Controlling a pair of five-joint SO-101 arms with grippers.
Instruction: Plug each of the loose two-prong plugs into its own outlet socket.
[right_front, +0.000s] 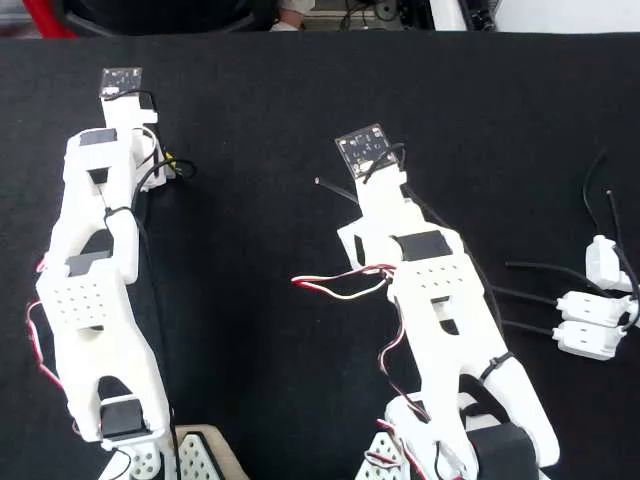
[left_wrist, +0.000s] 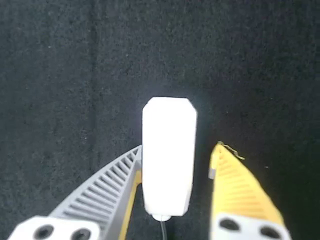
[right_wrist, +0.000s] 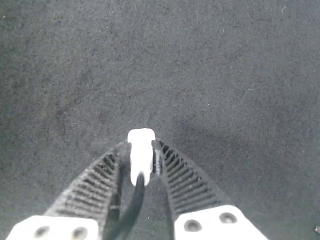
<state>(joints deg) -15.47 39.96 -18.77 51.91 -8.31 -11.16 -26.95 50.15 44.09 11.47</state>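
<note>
A white block-shaped outlet socket (left_wrist: 169, 155) with a black cable at its near end sits between the fingers of my left gripper (left_wrist: 179, 147). The grey finger (left_wrist: 107, 187) lies against its side, and a dark gap separates the yellow finger (left_wrist: 240, 185) from it, so the gripper is open around it. My right gripper (right_wrist: 141, 145) is shut on a small white two-prong plug (right_wrist: 140, 152), whose black cable (right_wrist: 131, 207) runs back between the fingers. In the high view the left arm (right_front: 95, 280) stretches to the back left and the right arm (right_front: 430, 300) stands mid-table.
Black cloth (right_front: 250, 250) covers the table. At its right edge lie stacked white connectors (right_front: 590, 325) and another white piece (right_front: 603, 262), each with thin black cables. A thin loose wire (right_front: 335, 188) lies beside the right arm's wrist. Red and white servo leads (right_front: 330, 285) hang off that arm.
</note>
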